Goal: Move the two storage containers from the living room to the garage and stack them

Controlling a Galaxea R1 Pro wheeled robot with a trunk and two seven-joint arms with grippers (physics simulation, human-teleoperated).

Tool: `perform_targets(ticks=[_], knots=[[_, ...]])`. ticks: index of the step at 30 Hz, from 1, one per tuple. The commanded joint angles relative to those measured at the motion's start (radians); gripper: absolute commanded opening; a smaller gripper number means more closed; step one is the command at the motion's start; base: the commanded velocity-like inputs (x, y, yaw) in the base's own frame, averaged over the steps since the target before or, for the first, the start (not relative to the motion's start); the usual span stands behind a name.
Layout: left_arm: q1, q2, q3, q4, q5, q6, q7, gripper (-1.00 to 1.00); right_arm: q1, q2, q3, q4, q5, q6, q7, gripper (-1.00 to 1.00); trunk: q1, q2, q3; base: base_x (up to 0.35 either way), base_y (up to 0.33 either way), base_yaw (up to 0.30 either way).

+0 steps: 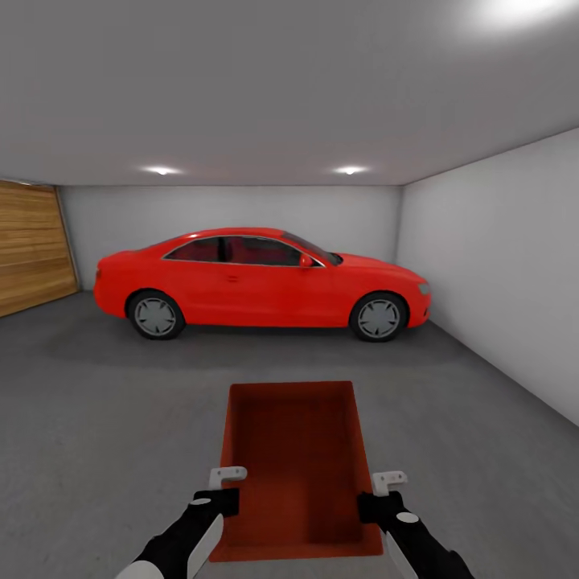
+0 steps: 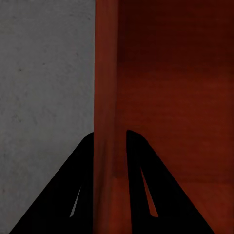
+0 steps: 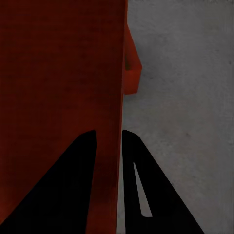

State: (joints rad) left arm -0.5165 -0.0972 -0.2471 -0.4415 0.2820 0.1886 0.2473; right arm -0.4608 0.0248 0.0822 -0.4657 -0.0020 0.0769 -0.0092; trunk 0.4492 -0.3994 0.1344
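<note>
Head view: your left gripper and right gripper each pinch a side wall of the orange-red rectangular plastic bin | bare grey concrete floor on both outer sides | red two-door car well ahead.

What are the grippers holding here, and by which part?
One storage container: the left gripper pinches its left side wall, the right gripper its right side wall.

- Open grey floor lies on both sides of the held container — free passage.
- Ahead, the red car blocks; white wall closes the right.
</note>
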Motion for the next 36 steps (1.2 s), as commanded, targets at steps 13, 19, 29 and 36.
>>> perform_targets(ticks=[13, 19, 29, 36], knots=[[0.0, -0.077, 0.0, -0.01, -0.007, 0.005, 0.009, -1.0, 0.001, 0.066, 0.001, 0.002, -0.003, 0.009, -0.003, -1.0, 0.001, -0.001, 0.0, 0.326, 0.0, 0.0], [0.0, -0.076, 0.0, -0.009, -0.006, 0.005, 0.006, -1.0, 0.001, 0.066, 0.001, 0.002, -0.003, 0.009, -0.003, -1.0, 0.001, -0.001, 0.0, 0.326, 0.0, 0.0], [0.0, -0.076, 0.0, -0.01, -0.007, 0.005, 0.005, -1.0, 0.001, 0.066, 0.001, 0.002, -0.003, 0.007, -0.003, -1.0, 0.001, -0.001, 0.0, 0.326, 0.0, 0.0], [0.0, -0.077, 0.0, -0.01, -0.006, 0.005, 0.009, -1.0, 0.001, 0.066, 0.001, 0.002, -0.003, 0.007, -0.005, -1.0, 0.001, -0.001, 0.0, 0.326, 0.0, 0.0]])
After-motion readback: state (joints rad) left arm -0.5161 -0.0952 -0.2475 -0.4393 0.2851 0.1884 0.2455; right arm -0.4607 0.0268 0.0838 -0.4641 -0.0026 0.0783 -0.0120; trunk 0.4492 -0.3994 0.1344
